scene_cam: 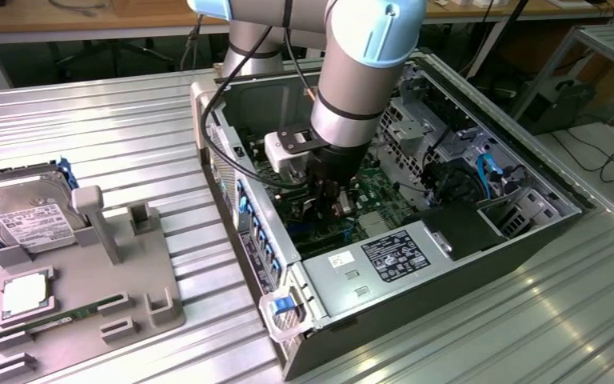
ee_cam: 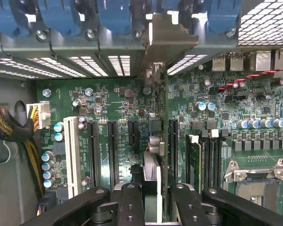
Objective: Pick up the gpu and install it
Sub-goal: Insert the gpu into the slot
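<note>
Here the install step is in hand: the end effector point(ee_cam: 151, 200) is clenched on the gpu point(ee_cam: 156, 141), holding it edge-on inside the open computer case point(scene_cam: 531, 188), low over the motherboard point(ee_cam: 108, 101). In the wrist view the card runs away from the fingers point(ee_cam: 127, 202) toward the rear wall, its silver bracket point(ee_cam: 167, 40) already up against the slotted back panel, between the blue slot latches point(ee_cam: 115, 16).

Judging by this, the card looks lined up with one of the long black expansion slots point(ee_cam: 172, 146), but whether its edge has entered the slot cannot be told. Seating it would call for a straight, even press with the bracket kept in its opening.

Close by stand a memory stick point(ee_cam: 194, 162), the bare processor socket point(ee_cam: 262, 181) and a braided cable bundle point(ee_cam: 9, 132). On the bench point(scene_cam: 105, 120), a grey holder point(scene_cam: 125, 276) carries a hard drive point(scene_cam: 25, 212), well apart.
</note>
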You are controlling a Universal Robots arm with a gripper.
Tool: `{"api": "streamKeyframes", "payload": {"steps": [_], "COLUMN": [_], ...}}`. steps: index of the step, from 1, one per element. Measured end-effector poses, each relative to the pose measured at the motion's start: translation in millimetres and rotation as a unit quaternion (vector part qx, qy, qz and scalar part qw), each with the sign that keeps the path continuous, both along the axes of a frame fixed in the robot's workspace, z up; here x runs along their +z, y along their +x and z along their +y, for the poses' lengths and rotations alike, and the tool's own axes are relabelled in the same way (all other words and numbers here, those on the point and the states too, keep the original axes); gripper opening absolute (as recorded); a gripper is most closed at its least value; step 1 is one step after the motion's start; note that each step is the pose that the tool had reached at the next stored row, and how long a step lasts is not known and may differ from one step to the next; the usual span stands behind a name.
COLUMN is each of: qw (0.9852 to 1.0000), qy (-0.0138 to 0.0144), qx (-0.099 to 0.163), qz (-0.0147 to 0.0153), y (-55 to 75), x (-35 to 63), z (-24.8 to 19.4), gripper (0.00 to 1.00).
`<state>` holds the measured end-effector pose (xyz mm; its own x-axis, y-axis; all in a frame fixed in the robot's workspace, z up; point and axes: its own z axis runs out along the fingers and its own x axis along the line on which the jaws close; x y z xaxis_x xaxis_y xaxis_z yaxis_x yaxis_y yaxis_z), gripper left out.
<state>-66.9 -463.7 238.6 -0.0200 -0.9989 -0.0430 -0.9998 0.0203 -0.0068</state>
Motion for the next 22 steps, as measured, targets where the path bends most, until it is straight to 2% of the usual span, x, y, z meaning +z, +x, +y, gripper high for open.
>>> {"api": "streamKeyframes", "payload": {"steps": [8,18,22], "qw": [1.0000,1.0000,1.0000], "qy": [-0.0010,-0.0006,-0.0006], "qx": [0.000,0.000,0.000], "qz": [0.0002,0.0001,0.0037], "y": [-0.1,0.0,1.6], "x": [3.1,3.6,3.7], "z": [-0.1,0.0,0.0], "gripper": [0.27,0.27,0.27]}}
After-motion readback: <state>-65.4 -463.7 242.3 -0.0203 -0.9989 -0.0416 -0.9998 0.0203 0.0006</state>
